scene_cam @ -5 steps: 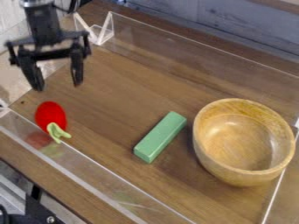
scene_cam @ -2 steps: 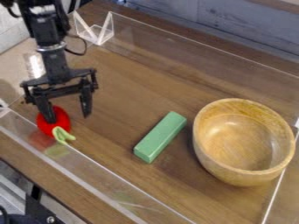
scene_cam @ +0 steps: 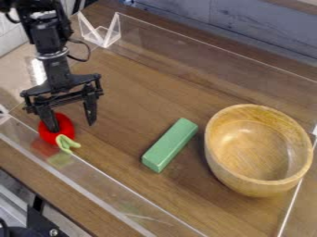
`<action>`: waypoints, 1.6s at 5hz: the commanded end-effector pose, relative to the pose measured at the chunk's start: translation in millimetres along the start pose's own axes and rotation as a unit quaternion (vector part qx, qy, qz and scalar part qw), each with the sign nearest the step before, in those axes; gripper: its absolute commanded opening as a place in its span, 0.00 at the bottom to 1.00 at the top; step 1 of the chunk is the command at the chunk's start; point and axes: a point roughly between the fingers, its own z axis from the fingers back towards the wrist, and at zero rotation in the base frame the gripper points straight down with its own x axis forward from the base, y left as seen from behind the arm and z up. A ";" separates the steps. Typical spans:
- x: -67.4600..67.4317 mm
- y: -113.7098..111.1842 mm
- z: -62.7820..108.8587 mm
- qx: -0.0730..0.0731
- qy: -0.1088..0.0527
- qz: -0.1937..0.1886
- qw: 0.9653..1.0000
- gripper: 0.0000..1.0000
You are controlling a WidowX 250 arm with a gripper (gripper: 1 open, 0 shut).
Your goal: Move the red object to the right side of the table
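The red object (scene_cam: 52, 130) lies at the left end of the table (scene_cam: 186, 88), close to the near clear wall, its light green stem (scene_cam: 66, 143) pointing toward that wall. A second ago the gripper (scene_cam: 66, 116) hung well above and behind it; now it has come down so the left of its spread black fingers (scene_cam: 91, 109) is over the fruit, partly hiding its top, while the right one stands clear to the fruit's right. The jaws stand wide apart and grip nothing. The fruit itself has shifted slightly toward the near right. To the right, unchanged, lie the green block (scene_cam: 170, 144) and, beyond it, the wooden bowl (scene_cam: 258, 148).
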 end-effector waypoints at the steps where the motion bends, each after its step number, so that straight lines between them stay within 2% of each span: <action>1: -3.4 2.1 -10.0 -0.001 -0.002 0.042 0.999 1.00; 3: -8.3 -6.7 -22.8 0.004 -0.020 0.090 0.996 1.00; 5: 7.0 -7.3 -13.6 0.020 -0.031 0.097 0.995 1.00; 7: 19.8 3.3 -11.1 0.027 -0.032 0.107 0.993 1.00; 8: 38.7 13.7 -3.0 0.030 -0.033 0.097 0.994 1.00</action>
